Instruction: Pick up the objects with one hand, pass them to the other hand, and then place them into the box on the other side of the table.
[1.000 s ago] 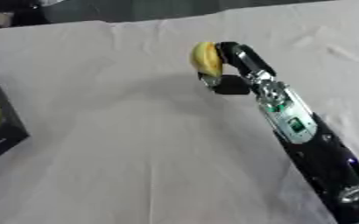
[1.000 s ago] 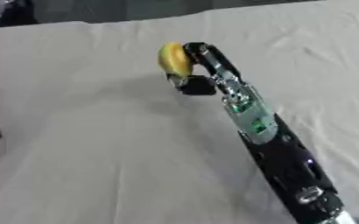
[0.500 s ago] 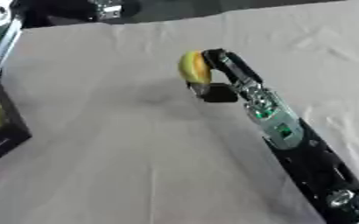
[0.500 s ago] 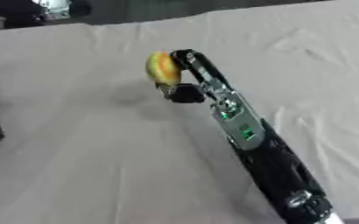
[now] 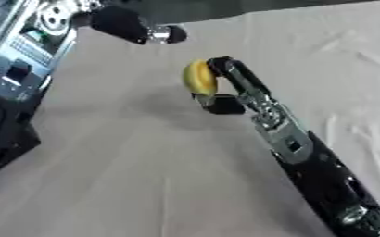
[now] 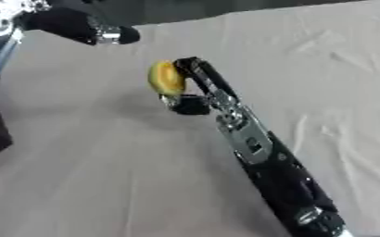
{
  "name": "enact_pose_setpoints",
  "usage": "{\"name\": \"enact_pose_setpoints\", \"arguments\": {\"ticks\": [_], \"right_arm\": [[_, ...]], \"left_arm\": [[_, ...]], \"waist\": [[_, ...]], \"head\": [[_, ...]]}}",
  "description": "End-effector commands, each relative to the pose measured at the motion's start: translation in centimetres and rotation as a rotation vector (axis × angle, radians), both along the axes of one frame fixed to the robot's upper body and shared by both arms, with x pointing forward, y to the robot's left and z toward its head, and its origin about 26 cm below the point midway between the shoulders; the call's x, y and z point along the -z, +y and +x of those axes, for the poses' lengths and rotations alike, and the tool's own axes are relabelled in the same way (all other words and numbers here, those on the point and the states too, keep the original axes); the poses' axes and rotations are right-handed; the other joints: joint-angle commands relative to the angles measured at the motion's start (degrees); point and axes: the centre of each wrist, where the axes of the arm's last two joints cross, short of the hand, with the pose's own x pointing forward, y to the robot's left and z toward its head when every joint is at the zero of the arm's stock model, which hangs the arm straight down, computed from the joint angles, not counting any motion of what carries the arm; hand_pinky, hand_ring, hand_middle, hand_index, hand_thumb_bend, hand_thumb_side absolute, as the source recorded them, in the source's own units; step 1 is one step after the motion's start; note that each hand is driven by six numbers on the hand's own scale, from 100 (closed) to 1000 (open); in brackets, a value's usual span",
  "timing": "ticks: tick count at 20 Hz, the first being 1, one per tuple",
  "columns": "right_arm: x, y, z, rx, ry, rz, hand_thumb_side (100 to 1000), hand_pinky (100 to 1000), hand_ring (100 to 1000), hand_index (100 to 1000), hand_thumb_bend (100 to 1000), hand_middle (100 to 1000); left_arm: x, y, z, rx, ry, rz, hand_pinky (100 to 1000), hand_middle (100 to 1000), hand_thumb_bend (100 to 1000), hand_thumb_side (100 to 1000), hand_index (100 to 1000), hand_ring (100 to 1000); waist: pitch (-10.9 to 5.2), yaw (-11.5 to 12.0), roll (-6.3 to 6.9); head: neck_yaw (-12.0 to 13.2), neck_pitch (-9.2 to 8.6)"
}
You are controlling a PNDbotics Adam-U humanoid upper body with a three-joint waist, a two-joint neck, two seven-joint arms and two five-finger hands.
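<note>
Above the cloth-covered surface (image 5: 128, 176), right hand (image 5: 225, 88) fingers curl around a small yellow oval object (image 5: 199, 77); left hand (image 5: 132, 25) top-left, fingers unclear.

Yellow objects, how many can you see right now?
1: a yellow object held in the right hand above the cloth-covered table. More may sit hidden in the dark box at left.

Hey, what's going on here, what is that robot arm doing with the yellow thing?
The robot's right hand holds a small yellow object above the cloth-covered table, fingers curled round it. The left hand reaches in from the upper left, apart from the object. The handover has not happened yet.
</note>
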Motion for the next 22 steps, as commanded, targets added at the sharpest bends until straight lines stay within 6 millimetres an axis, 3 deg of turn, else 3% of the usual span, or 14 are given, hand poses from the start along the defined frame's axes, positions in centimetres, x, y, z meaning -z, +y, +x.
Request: {"name": "enact_pose_setpoints", "arguments": {"ticks": [1,15,22], "right_arm": [[-0.8,0.8,0.0,0.000,-0.051,0.008,100,772,658,596,100,462],[-0.9,2.4,-0.1,0.041,-0.152,0.011,100,776,662,600,100,467],[-0.9,3.0,-0.2,0.020,-0.163,0.003,100,777,661,599,100,466]], "left_arm": [[-0.5,-0.7,0.1,-0.001,-0.014,0.043,797,765,697,526,798,771],[2.6,-2.8,2.1,-0.064,0.107,0.157,799,762,661,518,800,773],[5.1,-2.8,3.7,-0.127,0.190,0.216,800,763,653,526,808,776]], "waist": [[-2.18,0.10,0.76],[-2.03,0.48,0.82],[-2.05,0.49,0.87]], "head": [[0.38,0.34],[0.04,0.34],[0.07,0.34]]}}
